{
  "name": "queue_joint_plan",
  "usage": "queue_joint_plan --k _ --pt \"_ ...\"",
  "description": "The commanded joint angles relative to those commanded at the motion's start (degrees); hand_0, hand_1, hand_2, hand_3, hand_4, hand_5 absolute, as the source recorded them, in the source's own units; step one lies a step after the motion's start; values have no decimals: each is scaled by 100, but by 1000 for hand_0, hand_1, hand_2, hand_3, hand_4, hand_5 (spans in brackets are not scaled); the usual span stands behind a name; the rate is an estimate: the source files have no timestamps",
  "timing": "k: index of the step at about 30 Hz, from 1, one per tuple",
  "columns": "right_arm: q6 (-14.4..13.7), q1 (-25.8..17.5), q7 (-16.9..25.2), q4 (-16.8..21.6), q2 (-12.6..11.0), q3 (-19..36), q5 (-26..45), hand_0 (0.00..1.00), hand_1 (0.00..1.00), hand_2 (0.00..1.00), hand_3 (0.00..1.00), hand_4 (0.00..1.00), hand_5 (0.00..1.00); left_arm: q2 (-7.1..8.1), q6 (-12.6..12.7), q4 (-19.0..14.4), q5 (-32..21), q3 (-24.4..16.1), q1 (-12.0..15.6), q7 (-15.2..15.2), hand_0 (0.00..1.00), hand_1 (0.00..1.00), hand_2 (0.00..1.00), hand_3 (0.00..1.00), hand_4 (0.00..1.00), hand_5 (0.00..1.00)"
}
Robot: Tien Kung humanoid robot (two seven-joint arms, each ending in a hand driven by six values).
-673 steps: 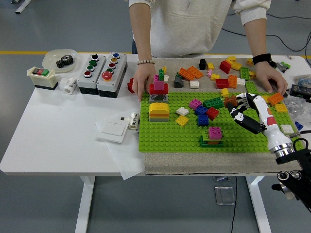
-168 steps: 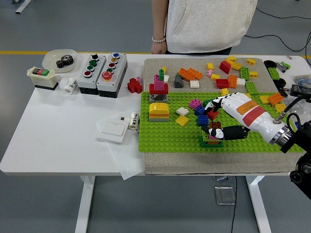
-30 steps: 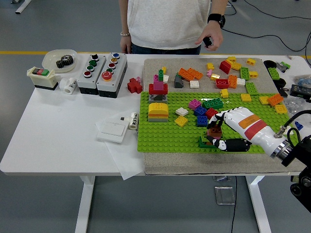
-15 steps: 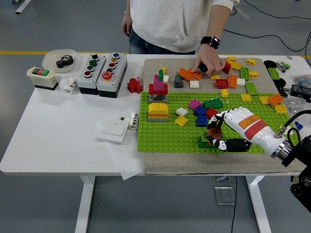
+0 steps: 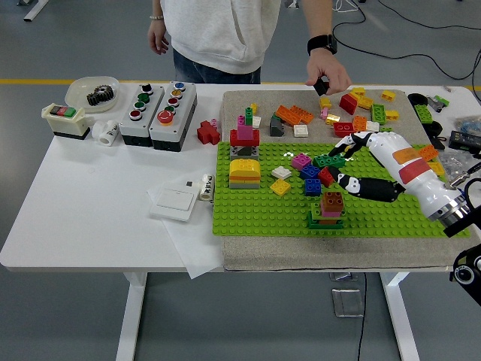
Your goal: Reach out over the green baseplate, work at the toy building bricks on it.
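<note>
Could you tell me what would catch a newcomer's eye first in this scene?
Probably the robot's white right hand, open over the right half of the green baseplate, beside a small stack of bricks. Next, the loose bricks scattered beyond it, where a person's hand holds a black piece.

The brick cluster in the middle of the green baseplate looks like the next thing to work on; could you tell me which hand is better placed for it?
The right hand. It hovers open right beside the brick cluster on the green baseplate; the left arm is out of view.
</note>
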Motion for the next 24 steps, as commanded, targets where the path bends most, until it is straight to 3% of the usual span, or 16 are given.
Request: queue_joint_plan --k 1,15,18,24 --pt "-3 16 0 1 -2 1 190 793 771 822 813 903 640 0 1 1 -2 2 2 0 484 574 634 579 605 677" --pt "308 559 -120 -566 86 -6 3569 863 818 860 861 976 723 14 41 41 -61 55 84 4 480 568 635 579 604 677" --pt "330 583 -117 -688 112 -29 3985 863 818 860 861 976 723 16 43 44 -45 47 92 9 480 568 635 579 604 677" --pt "309 622 -88 -923 148 -10 4068 877 826 865 874 998 758 15 58 45 -35 46 102 14 481 570 635 579 604 675"
